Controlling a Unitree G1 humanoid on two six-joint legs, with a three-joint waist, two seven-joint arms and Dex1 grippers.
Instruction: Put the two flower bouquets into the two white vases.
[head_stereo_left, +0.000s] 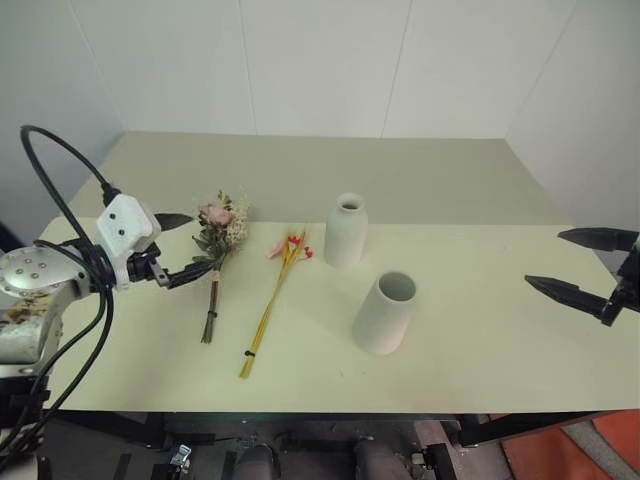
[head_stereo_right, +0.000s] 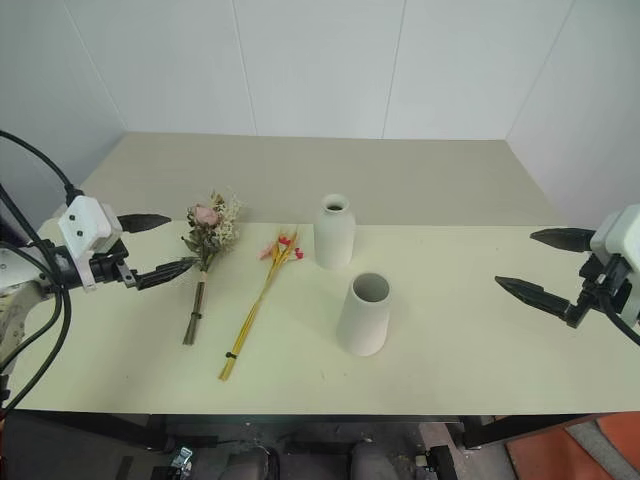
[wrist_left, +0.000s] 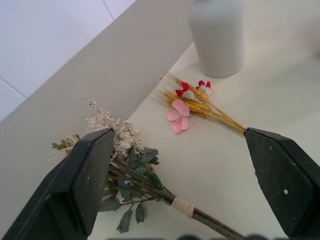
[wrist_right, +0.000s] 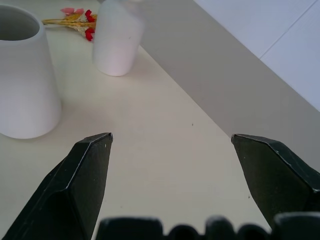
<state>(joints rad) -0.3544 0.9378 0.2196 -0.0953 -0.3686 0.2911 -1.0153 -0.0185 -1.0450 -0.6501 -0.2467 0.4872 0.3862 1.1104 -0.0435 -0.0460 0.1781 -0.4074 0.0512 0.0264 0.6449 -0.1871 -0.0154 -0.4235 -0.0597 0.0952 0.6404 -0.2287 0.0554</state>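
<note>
Pale table (head_stereo_left: 480, 350): no step is completed. Rose bunch (head_stereo_left: 218, 240) and yellow-stalk bunch (head_stereo_left: 275, 290) lie flat, left of both empty vases, bottle vase (head_stereo_left: 346, 230) and wide vase (head_stereo_left: 386, 312). Left gripper (head_stereo_left: 183, 247), spread wide, is positioned just beside the rose bunch; right gripper (head_stereo_left: 580, 265) is held wide, empty, well apart.

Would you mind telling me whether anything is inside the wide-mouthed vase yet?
Nothing shows in the wide-mouthed vase: its mouth opens onto a bare, shadowed inner wall, with no stems rising from it. The bottom is hidden by the rim. Both bouquets lie on the table.
</note>
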